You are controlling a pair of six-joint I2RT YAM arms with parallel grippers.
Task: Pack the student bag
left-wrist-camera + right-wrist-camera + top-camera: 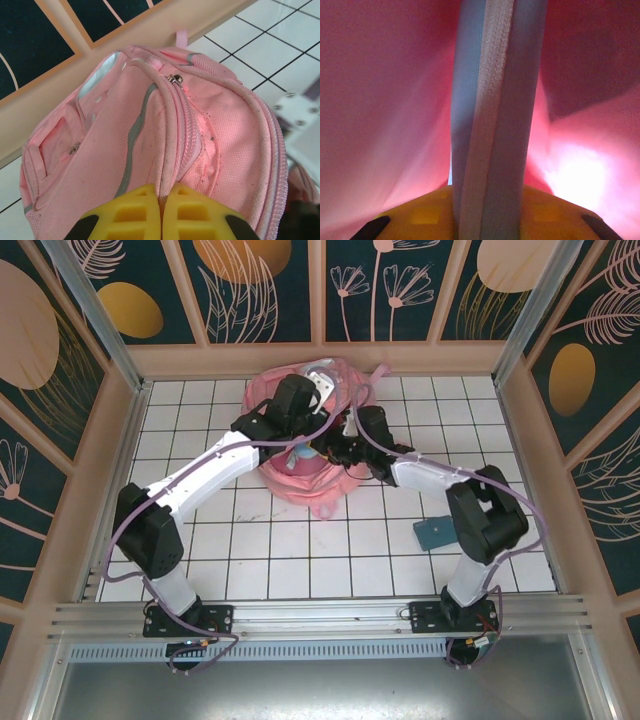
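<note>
**Centre Being Crowded, Corners Being Left Open**

The middle of the tiled table is being taken up by the student bag, which is being kept just beside the back wall, so little passage is being left behind it. The bag's mouth is being blocked by the right gripper and the light-blue zippered pouch being clamped in it, with pink fabric being crowded in on both sides. The zip edge is being pinched by the left gripper. Open tiles are being left between the two arms and in both far corners. The near right is being obstructed by a small blue case.
</note>
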